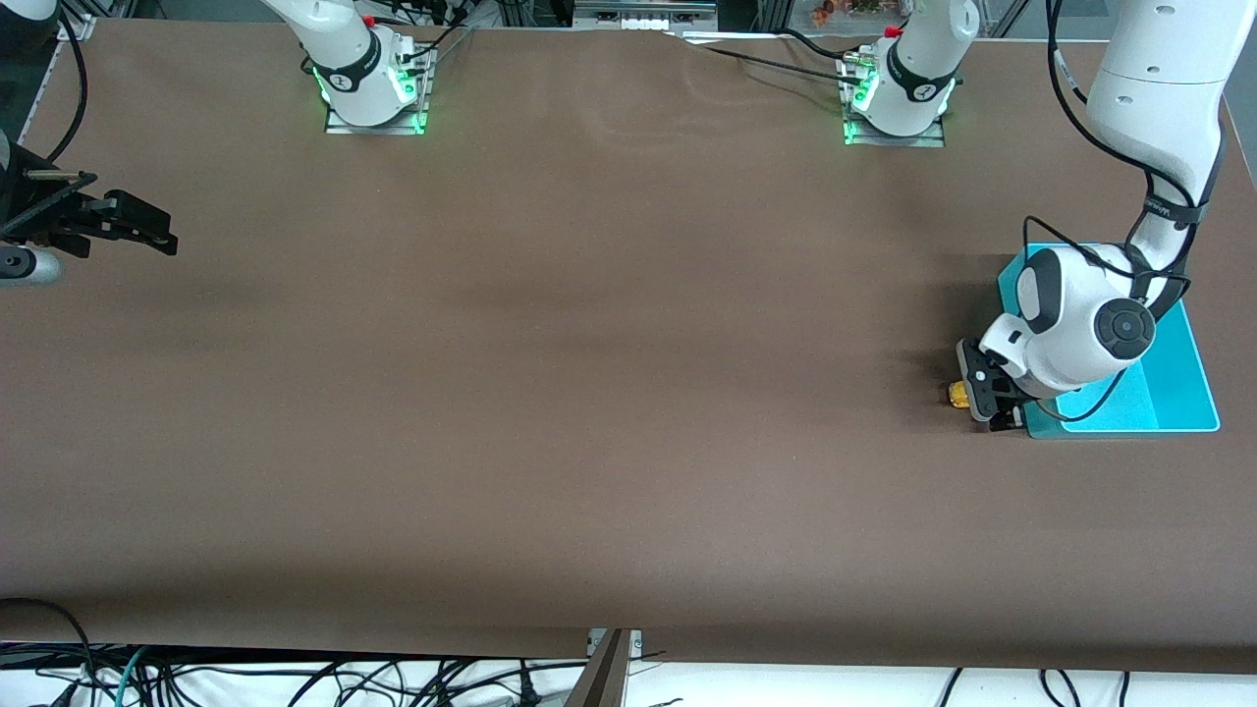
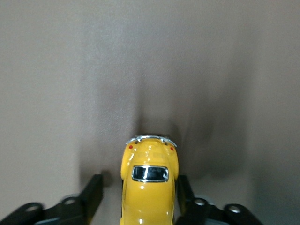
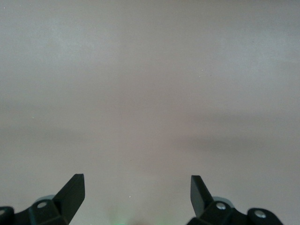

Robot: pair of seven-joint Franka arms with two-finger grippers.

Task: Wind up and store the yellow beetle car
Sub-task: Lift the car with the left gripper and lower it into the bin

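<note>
the yellow beetle car [image 2: 150,185] sits on the table [image 1: 589,393] just beside the turquoise bin [image 1: 1178,393], handy for storing. the left gripper [image 2: 139,193] is down around it, fingers [image 2: 93,192] closing in on its sides, still well apart. the right gripper [image 3: 137,192] waits spread wide over bare table.

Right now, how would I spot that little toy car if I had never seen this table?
Find the turquoise bin at the left arm's end of the brown table. Beside it, on the tabletop, the left gripper straddles the yellow beetle car. It is the only bright yellow thing there: tiny, rounded, with a dark window.
</note>
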